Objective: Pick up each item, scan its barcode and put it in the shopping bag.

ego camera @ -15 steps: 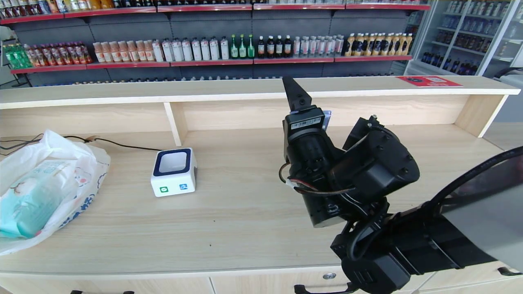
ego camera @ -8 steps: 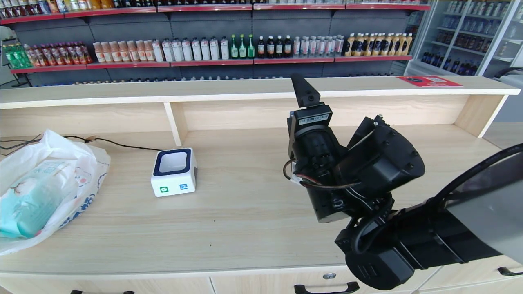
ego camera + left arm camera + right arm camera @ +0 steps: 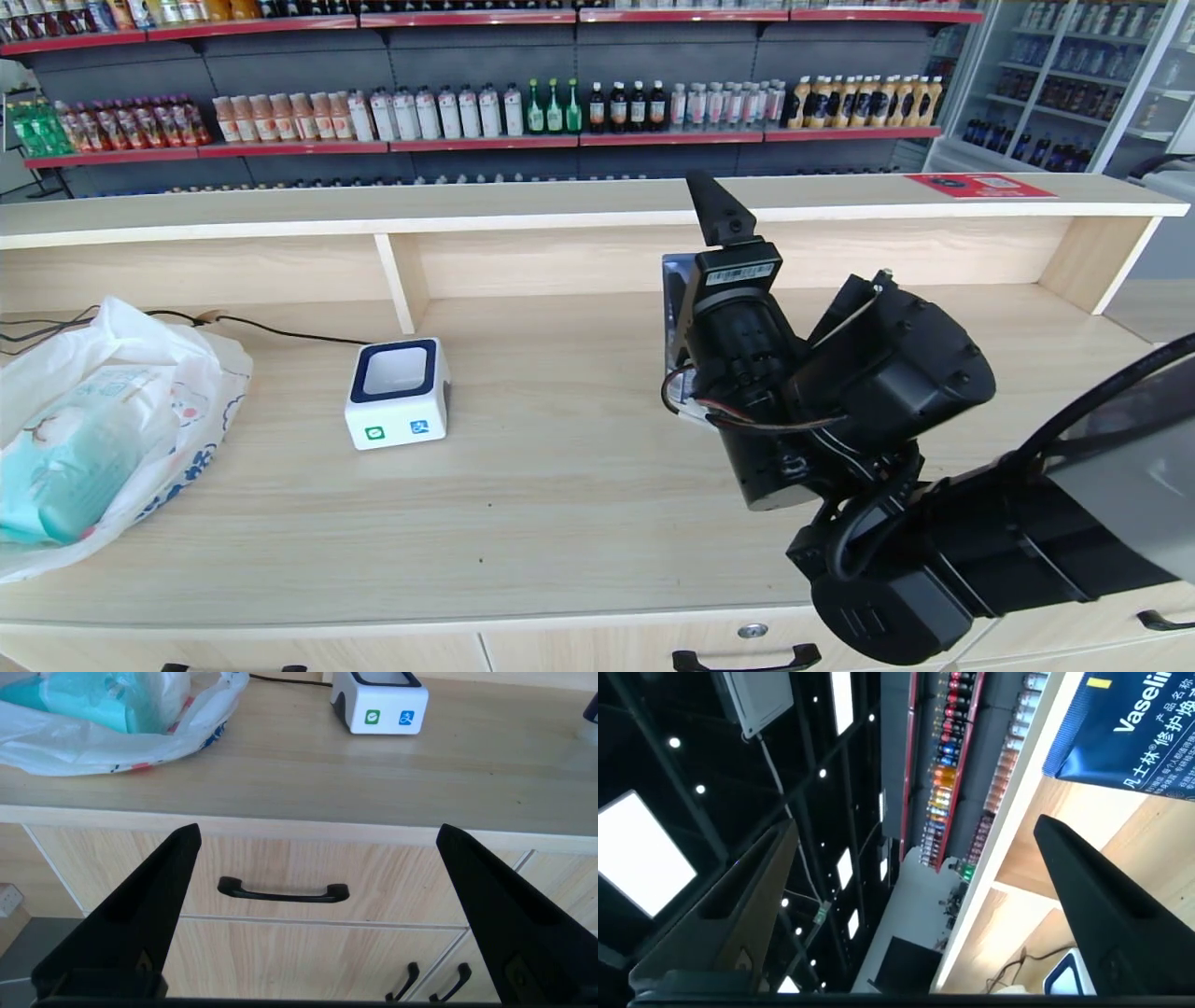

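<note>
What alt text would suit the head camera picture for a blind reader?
The robot's right gripper points upward over a wooden counter, beside a blue box; a white scanner and a filled shopping bag sit to the left.

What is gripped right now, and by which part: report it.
Nothing: the left gripper and right gripper are open and empty; the blue box is ungripped.

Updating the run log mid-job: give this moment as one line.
right gripper open, raised by blue package | left gripper open, before drawer | scanner on counter | shopping bag holds teal pack
</note>
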Robot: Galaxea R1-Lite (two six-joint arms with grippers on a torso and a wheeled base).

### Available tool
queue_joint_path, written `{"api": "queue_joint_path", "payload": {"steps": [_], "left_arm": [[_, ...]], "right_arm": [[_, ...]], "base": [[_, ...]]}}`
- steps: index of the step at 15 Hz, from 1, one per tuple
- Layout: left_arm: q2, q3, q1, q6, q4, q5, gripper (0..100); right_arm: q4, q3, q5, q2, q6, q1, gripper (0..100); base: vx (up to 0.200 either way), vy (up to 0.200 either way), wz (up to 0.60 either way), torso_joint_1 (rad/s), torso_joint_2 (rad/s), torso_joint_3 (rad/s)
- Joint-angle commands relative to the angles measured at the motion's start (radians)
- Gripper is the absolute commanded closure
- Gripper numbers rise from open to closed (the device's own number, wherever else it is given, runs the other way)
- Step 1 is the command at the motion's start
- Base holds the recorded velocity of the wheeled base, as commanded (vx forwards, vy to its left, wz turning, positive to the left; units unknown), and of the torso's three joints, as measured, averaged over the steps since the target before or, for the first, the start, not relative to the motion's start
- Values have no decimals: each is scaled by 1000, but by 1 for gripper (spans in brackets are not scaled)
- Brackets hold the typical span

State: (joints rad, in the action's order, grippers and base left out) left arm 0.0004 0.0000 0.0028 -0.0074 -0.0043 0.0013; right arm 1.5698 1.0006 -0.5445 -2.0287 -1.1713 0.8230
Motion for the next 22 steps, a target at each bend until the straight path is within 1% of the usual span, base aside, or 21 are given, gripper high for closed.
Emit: {"api": "queue_joint_path", "payload": {"steps": [1,3,8,11,12,19,22], "left_arm": [[0,0,0,0,0,0,0],[0,0,0,0,0,0,0],[0,0,-1,0,0,0,0],[0,0,0,0,0,0,0],[0,0,0,0,0,0,0],[0,0,0,0,0,0,0],[0,0,0,0,0,0,0]], "right_arm": [[1,0,0,4,-11,1,0],[1,-8,-2,7,-19,1,0],[1,-80,-6,31,-34,1,0],[1,-74,5,31,-42,1,0],[1,-76,24,31,-50,-2,0],[1,-99,24,42,-82,-15,0],[1,-97,54,42,-93,-16,0]], "base": [[0,0,0,0,0,0],[0,0,0,0,0,0],[0,0,0,0,0,0],[0,0,0,0,0,0],[0,0,0,0,0,0],[0,0,0,0,0,0],[0,0,0,0,0,0]]}}
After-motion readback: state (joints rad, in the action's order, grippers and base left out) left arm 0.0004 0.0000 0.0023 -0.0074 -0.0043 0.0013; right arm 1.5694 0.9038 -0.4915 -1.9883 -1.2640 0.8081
